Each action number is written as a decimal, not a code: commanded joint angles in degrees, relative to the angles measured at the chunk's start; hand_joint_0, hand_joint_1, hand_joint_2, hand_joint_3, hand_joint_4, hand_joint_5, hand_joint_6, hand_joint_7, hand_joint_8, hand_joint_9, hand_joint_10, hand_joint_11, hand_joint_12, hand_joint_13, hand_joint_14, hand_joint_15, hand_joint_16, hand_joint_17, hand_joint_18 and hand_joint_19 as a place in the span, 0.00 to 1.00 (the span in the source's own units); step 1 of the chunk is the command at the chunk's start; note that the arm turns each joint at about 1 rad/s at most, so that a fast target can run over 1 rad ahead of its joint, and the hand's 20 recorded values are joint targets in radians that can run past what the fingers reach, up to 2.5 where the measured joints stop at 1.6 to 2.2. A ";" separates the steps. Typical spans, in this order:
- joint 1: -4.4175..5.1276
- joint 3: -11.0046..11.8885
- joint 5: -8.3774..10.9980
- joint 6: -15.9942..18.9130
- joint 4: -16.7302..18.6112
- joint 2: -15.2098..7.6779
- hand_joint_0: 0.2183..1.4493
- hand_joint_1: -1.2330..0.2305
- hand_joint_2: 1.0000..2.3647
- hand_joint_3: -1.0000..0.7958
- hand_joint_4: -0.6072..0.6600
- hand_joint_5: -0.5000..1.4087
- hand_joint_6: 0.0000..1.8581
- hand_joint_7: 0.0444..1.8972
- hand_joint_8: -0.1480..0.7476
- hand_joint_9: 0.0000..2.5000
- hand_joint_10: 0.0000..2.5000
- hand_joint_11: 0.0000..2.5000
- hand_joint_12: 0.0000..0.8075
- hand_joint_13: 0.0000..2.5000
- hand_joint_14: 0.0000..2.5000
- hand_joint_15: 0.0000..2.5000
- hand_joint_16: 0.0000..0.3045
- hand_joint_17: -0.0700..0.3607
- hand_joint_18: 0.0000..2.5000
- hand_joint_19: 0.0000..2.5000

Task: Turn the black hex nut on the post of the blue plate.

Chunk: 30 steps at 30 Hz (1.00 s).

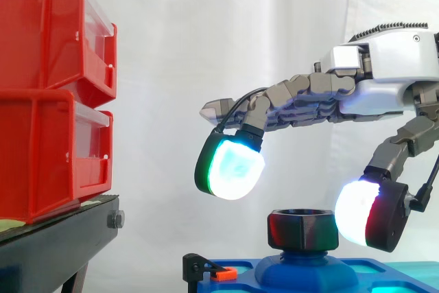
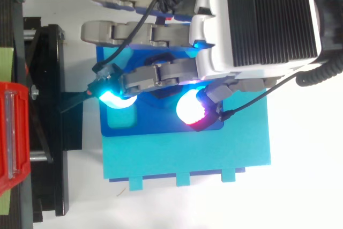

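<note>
The black hex nut [image 1: 302, 230] sits on the blue post [image 1: 305, 270] of the blue plate [image 2: 121, 126]. My hand [image 1: 387, 66] reaches in from the right and hovers over the nut, open, with its fingers stretched leftward. One fingertip [image 1: 230, 167] glows cyan-green above and left of the nut, clear of it. The thumb pad [image 1: 358, 213] glows white and red, low by the nut's right side; whether it touches the nut I cannot tell. In the top view my hand [image 2: 257, 25] covers the post.
Two stacked red bins [image 1: 51, 94] stand on the black stand [image 1: 62, 241] at the left. The blue plate rests on a larger cyan base [image 2: 214, 154]. A small black and orange clip [image 1: 212, 272] sits at the plate's left edge.
</note>
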 commanded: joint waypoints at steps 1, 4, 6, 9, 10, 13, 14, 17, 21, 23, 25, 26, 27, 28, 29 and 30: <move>-0.15 -0.04 -0.02 0.00 -0.17 0.00 0.23 0.26 0.00 0.28 0.43 0.10 0.27 0.35 0.27 0.00 0.00 0.00 0.35 0.00 0.00 0.00 0.14 0.38 0.00 0.01; -0.32 -0.04 -0.02 0.00 -0.17 0.00 0.23 0.26 0.00 0.28 0.43 0.10 0.27 0.35 0.27 0.00 0.00 0.00 0.35 0.00 0.00 0.00 0.14 0.38 0.00 0.02; -0.41 -0.04 -0.02 0.00 -0.25 0.00 0.23 0.26 0.00 0.28 0.43 0.10 0.27 0.35 0.27 0.00 0.00 0.00 0.35 0.00 0.00 0.00 0.14 0.38 0.00 0.02; -0.50 -0.04 -0.02 0.00 -0.34 0.00 0.23 0.26 0.00 0.28 0.44 0.10 0.27 0.36 0.27 0.00 0.00 0.00 0.35 0.00 0.00 0.00 0.14 0.38 0.00 0.02; -0.59 -0.04 -0.02 0.00 -0.34 0.00 0.23 0.26 0.00 0.28 0.44 0.10 0.27 0.36 0.27 0.00 0.00 0.00 0.35 0.00 0.00 0.00 0.14 0.38 0.00 0.02; -0.67 -0.04 -0.37 0.00 -0.34 0.00 0.23 0.27 0.00 0.28 0.45 0.10 0.27 0.36 0.27 0.00 0.00 0.00 0.35 0.00 0.00 0.00 0.14 0.38 0.00 0.02; -0.76 -0.04 -0.37 0.00 -0.34 0.00 0.23 0.27 0.00 0.28 0.44 0.10 0.27 0.36 0.27 0.00 0.00 0.00 0.35 0.00 0.00 0.00 0.14 0.38 0.00 0.02; -0.85 -0.04 -0.46 0.00 -0.25 0.00 0.23 0.27 0.00 0.28 0.45 0.10 0.27 0.36 0.28 0.00 0.00 0.00 0.35 0.00 0.00 0.00 0.14 0.38 0.00 0.02; -0.85 -0.04 -0.46 0.00 -0.25 0.00 0.22 0.27 0.00 0.28 0.45 0.10 0.27 0.36 0.28 0.00 0.00 0.00 0.35 0.00 0.00 0.00 0.14 0.38 0.00 0.02; -0.94 -0.13 -0.55 -0.09 -0.34 0.00 0.22 0.27 0.00 0.28 0.45 0.10 0.27 0.36 0.28 0.00 0.00 0.00 0.35 0.00 0.00 0.00 0.14 0.38 0.00 0.03; -1.02 -0.13 -0.72 -0.09 -0.34 -0.09 0.22 0.27 0.00 0.28 0.45 0.10 0.27 0.36 0.28 0.00 0.00 0.00 0.36 0.00 0.00 0.00 0.14 0.38 0.00 0.03; -1.02 -0.04 -0.72 -0.09 -0.34 -0.09 0.22 0.28 0.00 0.28 0.45 0.10 0.27 0.36 0.28 0.00 0.00 0.00 0.36 0.00 0.00 0.00 0.14 0.38 0.00 0.03; -1.11 -0.13 -0.81 -0.09 -0.43 -0.09 0.22 0.28 0.00 0.28 0.45 0.10 0.27 0.36 0.28 0.00 0.00 0.00 0.36 0.00 0.00 0.00 0.14 0.38 0.00 0.03; -1.11 -0.13 -0.81 -0.09 -0.43 -0.09 0.22 0.28 0.00 0.28 0.45 0.10 0.27 0.36 0.28 0.00 0.00 0.00 0.36 0.00 0.00 0.00 0.14 0.38 0.00 0.03; -1.20 -0.13 -0.90 -0.09 -0.43 -0.09 0.22 0.28 0.00 0.28 0.45 0.10 0.27 0.36 0.28 0.00 0.00 0.00 0.36 0.00 0.00 0.00 0.14 0.38 0.00 0.03; -1.20 -0.13 -0.90 -0.09 -0.34 -0.09 0.22 0.28 0.00 0.28 0.45 0.10 0.27 0.36 0.28 0.00 0.00 0.00 0.36 0.00 0.00 0.00 0.14 0.38 0.00 0.03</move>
